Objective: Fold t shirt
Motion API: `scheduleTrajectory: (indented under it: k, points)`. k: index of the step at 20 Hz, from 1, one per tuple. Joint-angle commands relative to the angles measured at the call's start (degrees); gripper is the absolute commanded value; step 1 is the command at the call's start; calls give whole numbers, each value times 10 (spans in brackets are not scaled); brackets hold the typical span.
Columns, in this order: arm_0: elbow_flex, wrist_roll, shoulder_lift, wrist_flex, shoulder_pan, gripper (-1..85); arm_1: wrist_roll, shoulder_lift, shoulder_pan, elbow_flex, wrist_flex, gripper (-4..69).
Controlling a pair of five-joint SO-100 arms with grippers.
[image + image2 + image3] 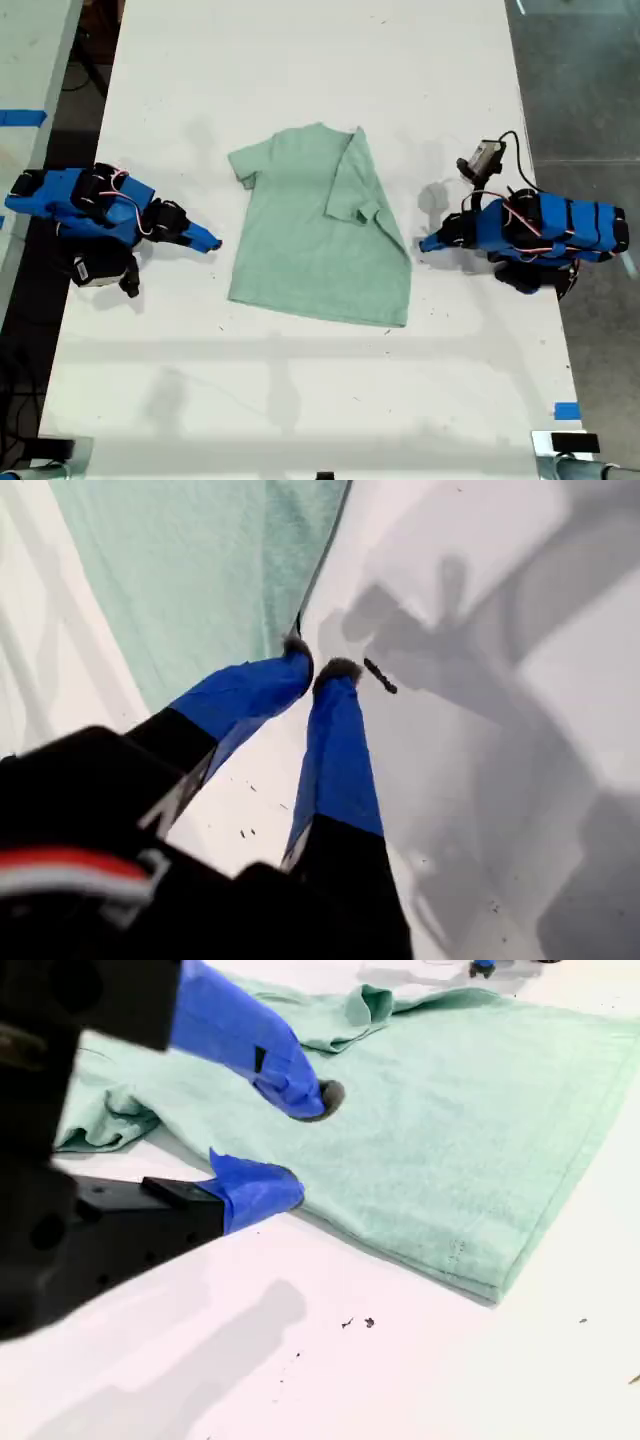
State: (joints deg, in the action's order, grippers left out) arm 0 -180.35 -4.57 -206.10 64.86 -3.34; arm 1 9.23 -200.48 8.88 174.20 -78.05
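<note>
the t shirt lies flat near the middle of the white desk, collar toward the exterior view's top, hem toward its bottom, so its long axis runs top to bottom in that view. one side panel with its sleeve is already turned in over the body on the exterior view's right; the other sleeve remains spread out. judgement: first lengthwise fold done, the opposite side pending.

my first gripper sits just beside the folded edge at the exterior view's right, fingers pressed nearly together on nothing, apparently released.

my second gripper stands at the unfolded edge, fingers spread and empty, seemingly positioned to take that side.
</note>
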Motion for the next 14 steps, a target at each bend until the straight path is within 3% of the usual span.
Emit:
scheduleTrajectory:
  k: [1,14]
  points:
    - [9,4,-4,-4,1,111,-14,-4,-13,29,-3,19]
    - [9,0,-4,-3,4,112,-11,-4,-11,29,-3,22]
